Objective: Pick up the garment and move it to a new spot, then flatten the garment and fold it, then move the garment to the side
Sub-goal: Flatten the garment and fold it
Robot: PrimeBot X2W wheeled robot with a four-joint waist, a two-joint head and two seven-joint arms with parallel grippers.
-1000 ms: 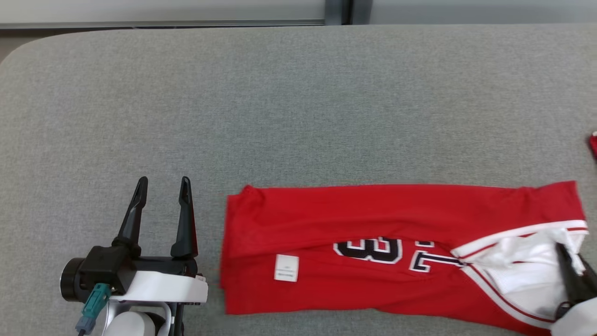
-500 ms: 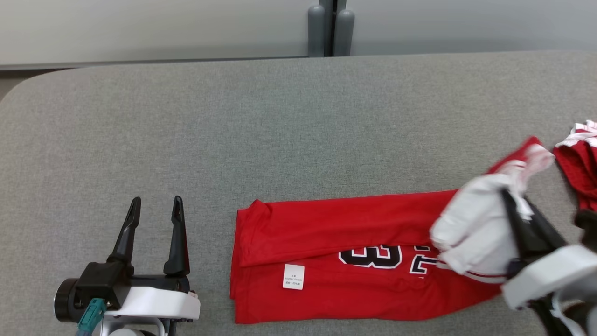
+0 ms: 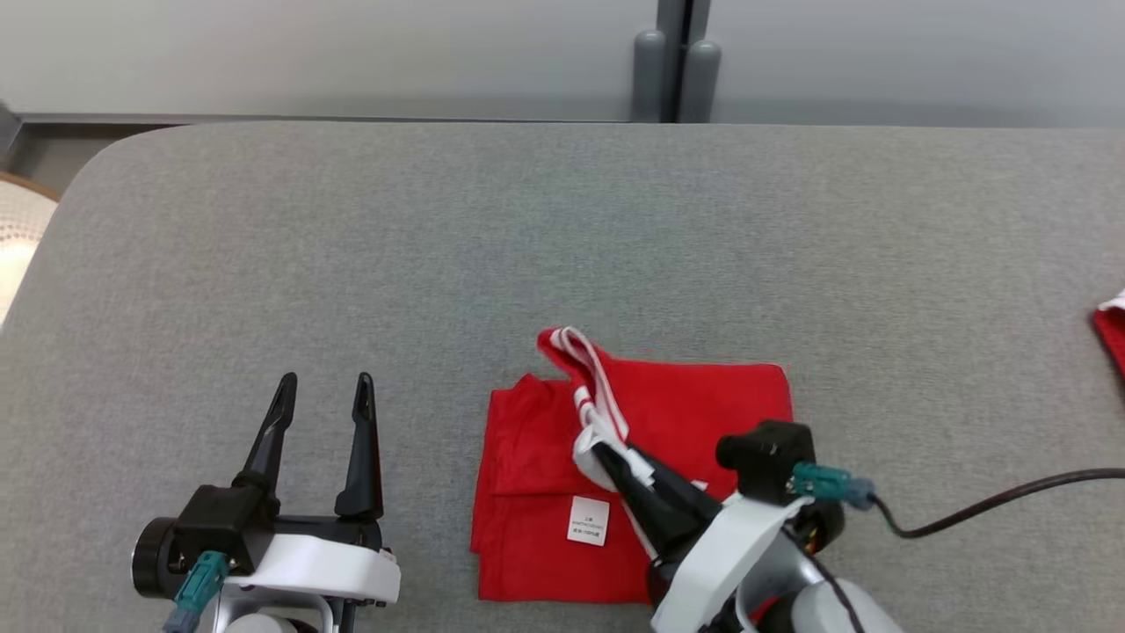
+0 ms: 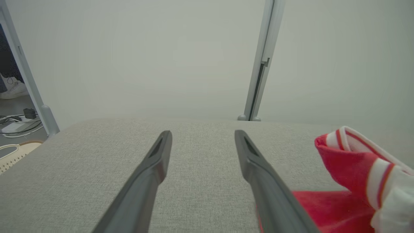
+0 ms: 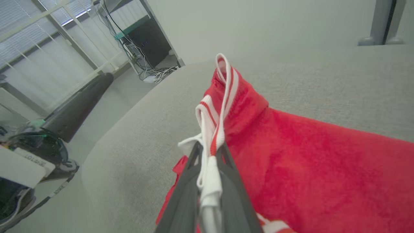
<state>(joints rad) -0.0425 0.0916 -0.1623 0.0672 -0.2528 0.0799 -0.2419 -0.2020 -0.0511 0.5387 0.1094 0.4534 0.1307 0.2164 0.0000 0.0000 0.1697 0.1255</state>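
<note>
The garment (image 3: 694,413), a red jersey with white and red trim, lies folded over itself on the grey table (image 3: 527,246), a white label (image 3: 588,520) on its near part. My right gripper (image 3: 602,453) is shut on the trimmed edge of the garment (image 5: 213,129), which it holds above the left half of the garment. In the left wrist view that raised edge of the garment (image 4: 352,161) shows at the right. My left gripper (image 3: 323,391) stands open and empty above the table left of the garment, its fingers (image 4: 155,161) apart.
Another red piece of cloth (image 3: 1112,330) lies at the table's right edge. A grey post (image 3: 672,61) stands behind the far edge. A black cable (image 3: 984,505) trails from my right wrist. A pale basket (image 3: 18,237) sits beyond the left edge.
My right gripper has carried the garment's trimmed right end up and over to the left, folding the garment in half. The head camera has shifted. The left gripper stayed open in place.
</note>
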